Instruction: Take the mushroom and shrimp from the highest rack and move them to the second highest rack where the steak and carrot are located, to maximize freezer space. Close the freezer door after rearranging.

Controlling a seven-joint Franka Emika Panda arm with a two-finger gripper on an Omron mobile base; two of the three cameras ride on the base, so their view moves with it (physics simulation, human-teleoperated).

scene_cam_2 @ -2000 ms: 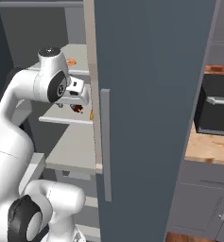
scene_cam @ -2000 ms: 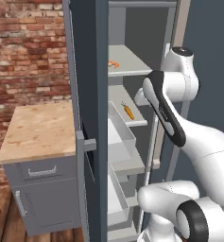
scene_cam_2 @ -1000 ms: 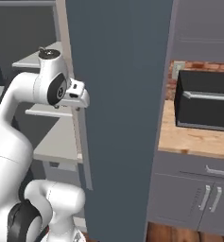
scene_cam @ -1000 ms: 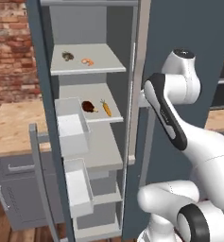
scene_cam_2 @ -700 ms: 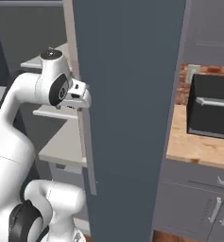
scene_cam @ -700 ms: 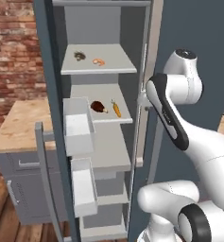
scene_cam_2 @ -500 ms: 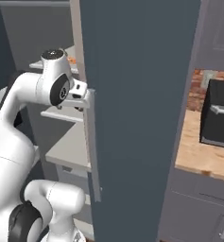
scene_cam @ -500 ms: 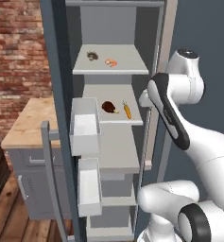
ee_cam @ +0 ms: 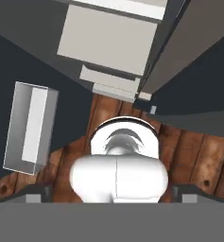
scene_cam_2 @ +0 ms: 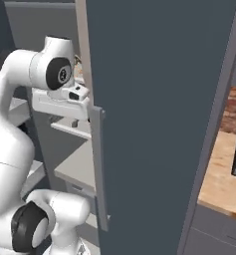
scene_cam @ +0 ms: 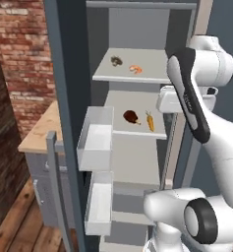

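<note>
In the left base view the freezer stands open. On its highest rack [scene_cam: 152, 78] lie a brown mushroom [scene_cam: 117, 61] and a pink shrimp [scene_cam: 135, 69]. One rack [scene_cam: 137, 133] lower are a dark red steak [scene_cam: 131, 116] and an orange carrot [scene_cam: 150, 121]. My gripper [scene_cam: 173, 109] hangs at the right edge of the opening, about level with the second rack and outside the shelves. It points down at the floor. In the hand view the fingertips [ee_cam: 38, 193] stand wide apart, open, with nothing held.
The open left door [scene_cam: 64, 98] carries two white bins [scene_cam: 96, 138] and a grey handle [scene_cam: 51, 162]. The big dark right door [scene_cam_2: 154, 99] with its handle [scene_cam_2: 97, 164] stands close beside my arm. A wooden counter [scene_cam: 39, 128] and a brick wall [scene_cam: 19, 59] are at left.
The whole picture has shifted, so the base has moved: the freezer opening now sits nearer and more in front. The arm has changed its pose and the gripper stays open.
</note>
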